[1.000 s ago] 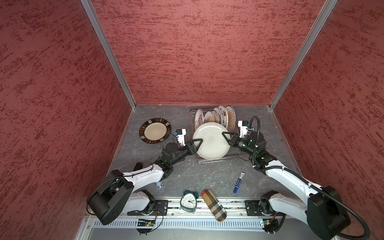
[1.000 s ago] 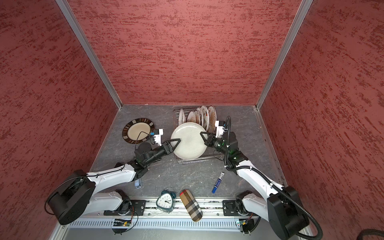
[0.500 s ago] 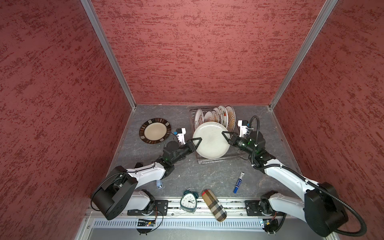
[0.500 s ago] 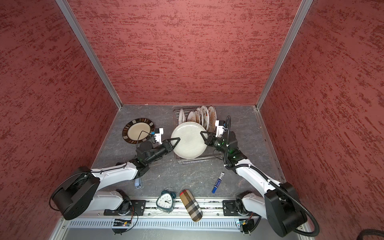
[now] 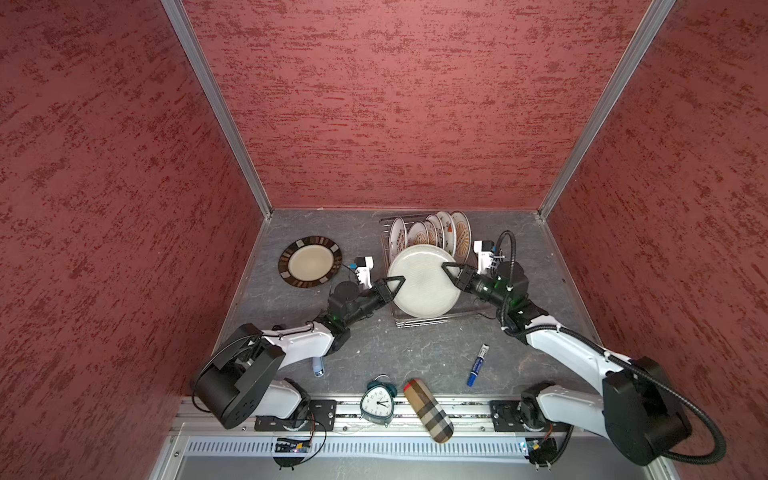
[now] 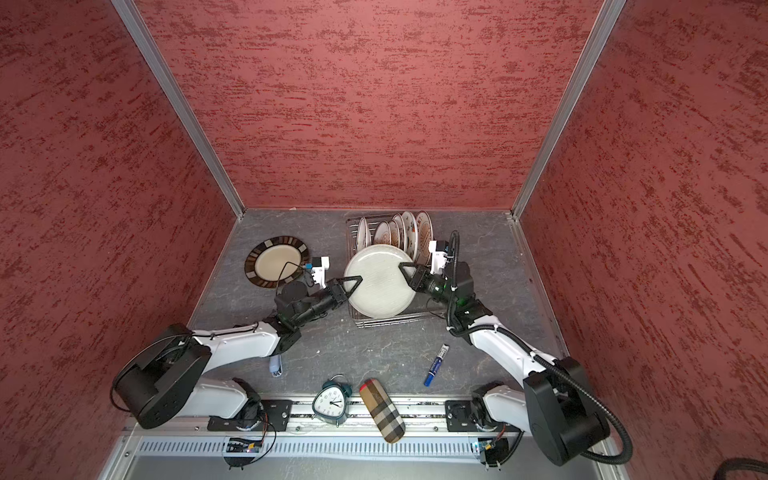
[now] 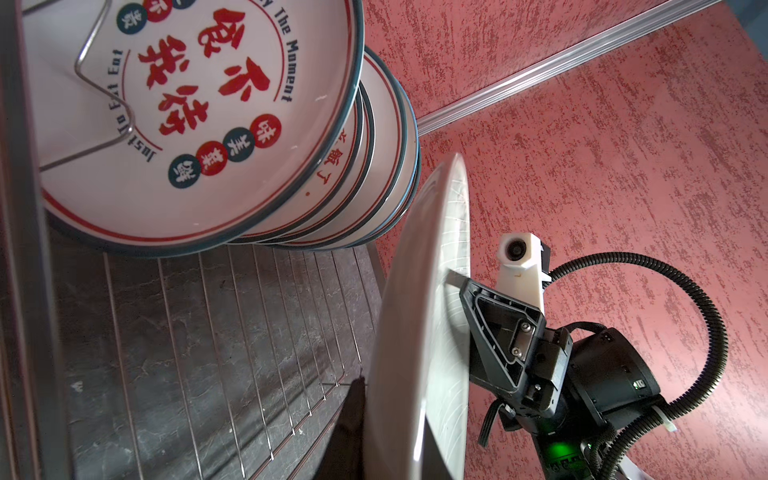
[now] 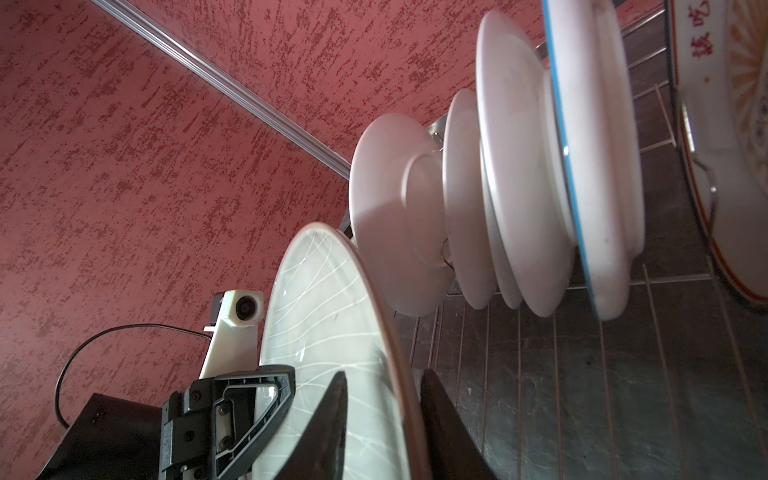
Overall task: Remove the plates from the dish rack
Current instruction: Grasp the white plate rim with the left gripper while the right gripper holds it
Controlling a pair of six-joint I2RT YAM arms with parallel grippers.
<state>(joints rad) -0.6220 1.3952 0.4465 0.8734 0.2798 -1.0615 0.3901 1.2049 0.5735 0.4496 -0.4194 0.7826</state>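
Note:
A large plain grey-white plate (image 5: pixel 419 282) (image 6: pixel 380 282) stands nearly upright over the front of the dish rack (image 5: pixel 436 322) (image 6: pixel 390 322). My left gripper (image 5: pixel 395 284) (image 7: pixel 390 436) is shut on its left rim. My right gripper (image 5: pixel 449 268) (image 8: pixel 386 415) straddles the right rim with its jaws open and a gap beside the rim. Several printed plates (image 5: pixel 432 232) (image 7: pixel 187 116) stand in the prongs at the back of the rack. A dark striped-rim plate (image 5: pixel 310 262) (image 6: pixel 276 262) lies flat on the table to the left.
Near the front edge lie a teal alarm clock (image 5: pixel 376 401), a plaid case (image 5: pixel 428 411) and a blue marker (image 5: pixel 478 364). A small bottle (image 5: pixel 318 368) lies under my left arm. Red walls close in three sides.
My left gripper has closed on the plate's left rim. My right gripper's jaws have spread apart at the right rim. The plate has hardly moved.

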